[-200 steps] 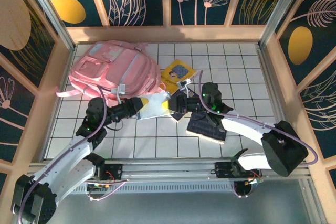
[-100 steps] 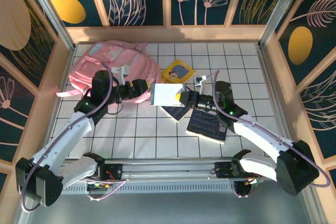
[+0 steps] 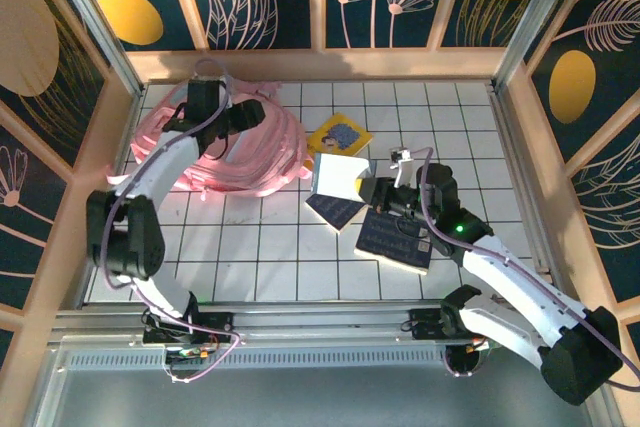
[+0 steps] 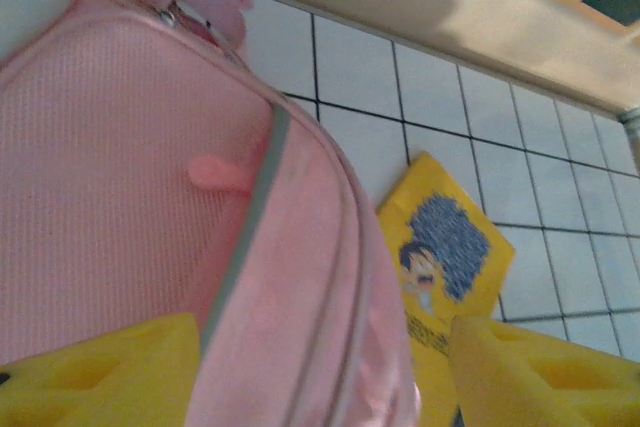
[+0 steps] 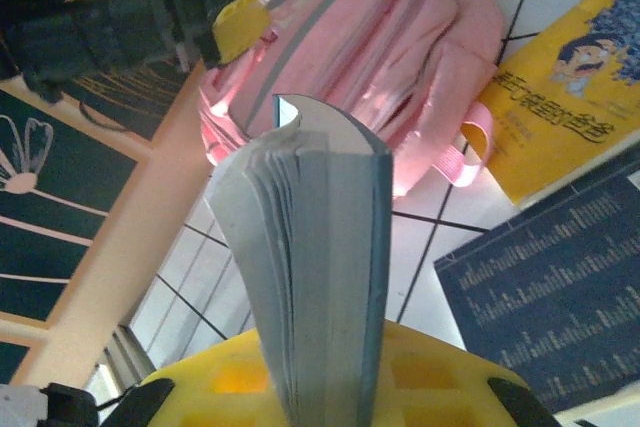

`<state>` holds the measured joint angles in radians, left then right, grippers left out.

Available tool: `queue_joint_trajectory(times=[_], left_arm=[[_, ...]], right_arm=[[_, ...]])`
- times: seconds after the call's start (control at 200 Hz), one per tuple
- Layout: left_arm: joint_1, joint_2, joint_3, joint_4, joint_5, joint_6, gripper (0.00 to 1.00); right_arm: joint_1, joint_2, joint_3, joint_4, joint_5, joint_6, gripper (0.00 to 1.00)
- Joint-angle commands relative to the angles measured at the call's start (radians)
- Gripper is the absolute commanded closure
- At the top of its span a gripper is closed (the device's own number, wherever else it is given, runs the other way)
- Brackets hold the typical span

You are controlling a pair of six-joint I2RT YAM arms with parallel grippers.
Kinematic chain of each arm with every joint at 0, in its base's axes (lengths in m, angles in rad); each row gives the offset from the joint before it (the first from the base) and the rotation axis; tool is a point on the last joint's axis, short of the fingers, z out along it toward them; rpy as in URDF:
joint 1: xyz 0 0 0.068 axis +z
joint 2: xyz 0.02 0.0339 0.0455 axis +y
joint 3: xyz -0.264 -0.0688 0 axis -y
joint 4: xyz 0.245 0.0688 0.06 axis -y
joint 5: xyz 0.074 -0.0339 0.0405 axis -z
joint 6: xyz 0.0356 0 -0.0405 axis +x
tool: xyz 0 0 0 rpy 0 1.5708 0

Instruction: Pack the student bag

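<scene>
**Left fingers open over the bag, right fingers holding a book**

The pink bag (image 3: 250,142) lies on the white tiled worktop (image 3: 250,257), at the far left side and close to the wooden wall. Its zip side with the grey stripe is turned up.

The left arm comes over the bag from the left. The left fingers (image 4: 100,372) are yellow and stand wide apart. The rounded edge of the bag, with the grey stripe, runs between them. I cannot tell if they touch the fabric.

The right fingers (image 5: 430,377) are closed on one edge of a thick book (image 5: 330,247) with a pale cover and a blue-green spine. This book is held in the air, broad face up, just to the right of the bag, with the pages a little fanned.

A yellow book (image 3: 338,135) with a cartoon face on the cover lies flat just beside the right edge of the bag. A small dark blue book (image 3: 335,210) lies flat to the right of the bag, on the near side, under the held book. A bigger dark blue book (image 3: 395,239) lies further from the bag, under the right arm.
</scene>
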<state>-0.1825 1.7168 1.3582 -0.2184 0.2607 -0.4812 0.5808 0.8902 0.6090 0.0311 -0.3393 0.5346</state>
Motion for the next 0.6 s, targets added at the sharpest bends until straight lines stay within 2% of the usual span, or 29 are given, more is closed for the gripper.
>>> queue_joint_trajectory(times=[0.0,0.185,0.305,0.45,0.596], left_arm=[[0.025,0.091,0.076,-0.027,0.035,0.048,0.30],[0.028,0.137,0.088,0.013,0.218,0.033,0.27],[0.028,0.150,0.070,0.029,0.288,0.029,0.28],[0.028,0.141,0.029,0.064,0.356,0.019,0.38],[0.028,0.162,0.019,0.031,0.320,0.049,0.50]], right_arm=[[0.004,-0.052,-0.005,-0.031,0.032,-0.074,1.00],[-0.011,-0.043,-0.013,-0.062,0.058,-0.126,1.00],[-0.022,-0.012,-0.018,-0.041,0.055,-0.118,1.00],[-0.025,0.010,-0.016,-0.027,0.063,-0.114,1.00],[-0.027,0.023,-0.009,-0.021,0.058,-0.104,1.00]])
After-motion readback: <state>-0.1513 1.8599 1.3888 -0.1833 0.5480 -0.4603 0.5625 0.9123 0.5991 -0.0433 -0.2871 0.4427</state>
